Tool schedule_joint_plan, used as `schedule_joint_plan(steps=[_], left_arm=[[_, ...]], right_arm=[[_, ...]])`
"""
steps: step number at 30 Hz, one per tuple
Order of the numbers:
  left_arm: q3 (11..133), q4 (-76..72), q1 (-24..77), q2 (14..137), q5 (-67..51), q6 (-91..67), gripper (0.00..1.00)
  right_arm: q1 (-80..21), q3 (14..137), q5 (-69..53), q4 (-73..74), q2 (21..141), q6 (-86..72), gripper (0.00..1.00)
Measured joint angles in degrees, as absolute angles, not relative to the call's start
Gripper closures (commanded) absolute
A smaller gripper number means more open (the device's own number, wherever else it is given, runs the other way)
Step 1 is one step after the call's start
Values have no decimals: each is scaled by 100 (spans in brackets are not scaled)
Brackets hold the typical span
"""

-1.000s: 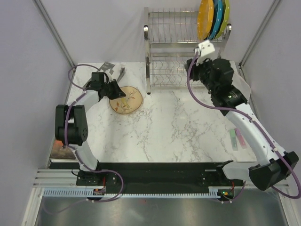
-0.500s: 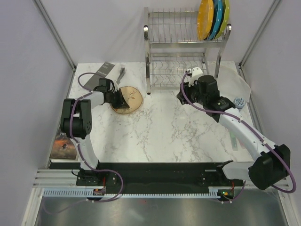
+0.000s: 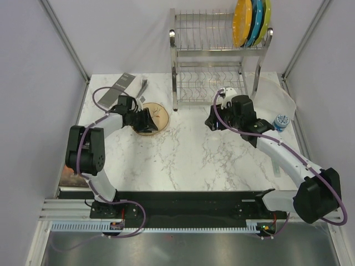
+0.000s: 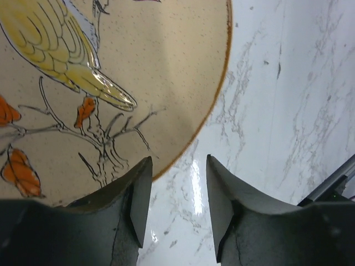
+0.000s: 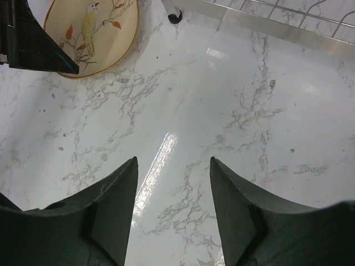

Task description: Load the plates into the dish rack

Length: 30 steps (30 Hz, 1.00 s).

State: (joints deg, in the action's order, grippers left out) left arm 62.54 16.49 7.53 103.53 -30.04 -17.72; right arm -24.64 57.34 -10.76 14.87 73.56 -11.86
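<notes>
The tan plate (image 3: 157,114) with a bird print lies flat on the marble, left of the dish rack (image 3: 206,57). My left gripper (image 3: 145,119) is low at its near edge and open. In the left wrist view, the plate (image 4: 111,55) fills the upper left. One finger (image 4: 119,191) overlaps its rim there; the other is over bare marble. Orange (image 3: 242,23), teal (image 3: 255,21) and lime (image 3: 267,14) plates stand on edge in the rack's top tier, at its right end. My right gripper (image 3: 212,123) hovers open and empty over the table in front of the rack.
A grey booklet (image 3: 120,82) and a small metal piece (image 3: 143,86) lie behind the tan plate. A clear plastic sheet (image 3: 275,93) and a blue-and-white round thing (image 3: 282,120) sit at the right. The rack's base (image 5: 260,14) runs along the right wrist view's top.
The right arm came down from the rack's top tier to low over the table and shifted left. The left gripper moved toward the tan plate's near edge and its jaws opened.
</notes>
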Motion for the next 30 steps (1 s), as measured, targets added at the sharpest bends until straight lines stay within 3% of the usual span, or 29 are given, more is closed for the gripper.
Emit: schedule_joint_plan(steps=[4,9,15,30], left_arm=[[6114,1754,639,9725,-3004,-1772,47],[6106,1699,-106,9271,-2834,-1776,55],[6106,1706,-1175,9655,-2617,-1870,54],[6482,1426,-1214,10925,-2958,-2158,55]], right_arm=[[-2464,5599,-1092,1457,7247,-1221,37],[-2464,5395,-1107,1437,7078,-1232,37],[-2464,5325,-1177,1422,7072,-1243,36],[-2464,5288,-1197,1420,7074,-1221,35]])
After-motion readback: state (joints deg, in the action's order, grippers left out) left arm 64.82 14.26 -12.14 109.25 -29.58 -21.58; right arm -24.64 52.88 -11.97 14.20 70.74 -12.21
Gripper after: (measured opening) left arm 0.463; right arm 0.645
